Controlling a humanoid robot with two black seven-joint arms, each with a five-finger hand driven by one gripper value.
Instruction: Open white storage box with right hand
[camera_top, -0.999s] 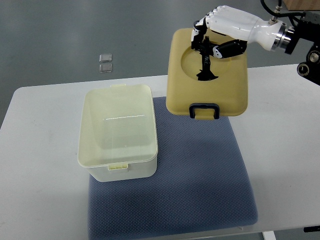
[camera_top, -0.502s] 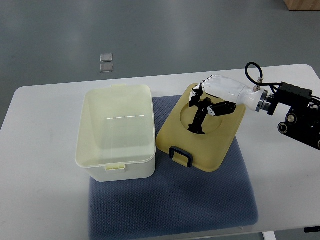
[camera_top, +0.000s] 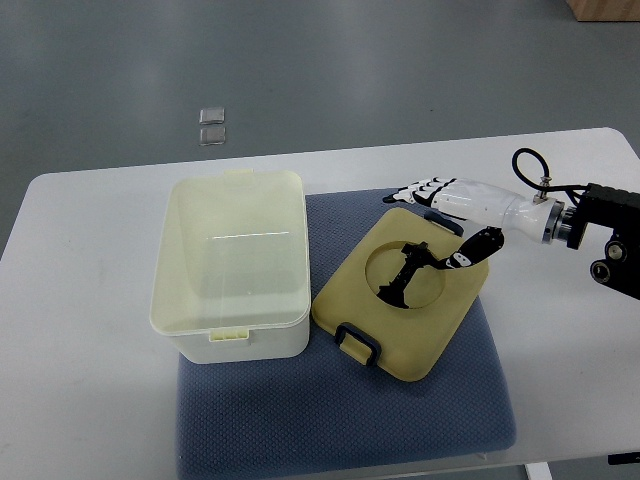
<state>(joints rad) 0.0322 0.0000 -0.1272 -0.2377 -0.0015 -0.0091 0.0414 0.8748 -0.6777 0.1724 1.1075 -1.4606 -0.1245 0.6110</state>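
Pale cream plastic is seen at left: the white storage box (camera_top: 232, 262) stands open on the white table (camera_top: 80, 300), on the left part of a blue-grey mat (camera_top: 340, 400); its inside is seen bare, a small latch tab shows on the near rim. Beyond the table, two small clear squares (camera_top: 211, 126) are seen on the grey floor. Just right of the box, close to its right wall though contact cannot be told, the lid (camera_top: 398, 295) lies flat on the mat, turned at an angle, its long axis running from the near-left corner up toward the far right; a black clasp sits at its near edge and a round recess with a black handle (camera_top: 408, 277) at its middle. Further right, the right hand (camera_top: 448, 205) is seen coming in from the picture's right edge, moving over the lid's far right corner, white fingers (camera_top: 415, 188) stretched out and relaxed past the far edge, the dark thumb laid toward the recess; nothing is held. The lid is thus placed directly beneath and to the left of the hand, the box well left of it. The opening is judged done; only withdrawal toward the right is judged left. The left arm is not seen.
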